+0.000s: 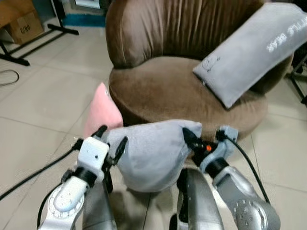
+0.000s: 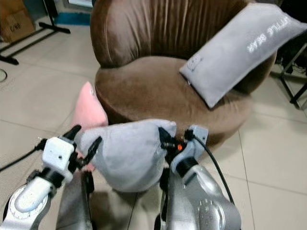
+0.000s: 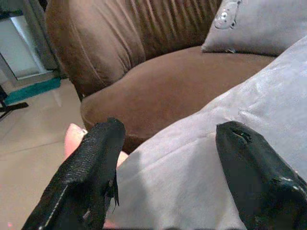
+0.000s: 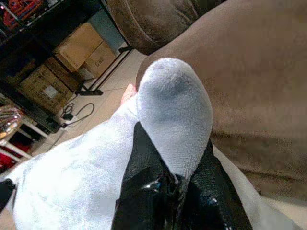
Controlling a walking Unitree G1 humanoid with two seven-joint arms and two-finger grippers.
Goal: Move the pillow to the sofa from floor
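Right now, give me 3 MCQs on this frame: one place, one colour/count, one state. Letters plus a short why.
1. Where is the held grey pillow?
A. on the sofa seat
B. in front of the sofa, off the floor
C. flat on the floor

2. What colour is the pillow leaning against the sofa's base?
A. pink
B. green
C. black

3. How is the right claw?
A. open, clear of the pillow
B. shut on the pillow's corner
C. holding a box

Answers:
1 B: it hangs between the left claw and the right claw, short of the seat.
2 A: the pink pillow stands against the base.
3 B: the right wrist view shows both fingers pinching a grey corner.
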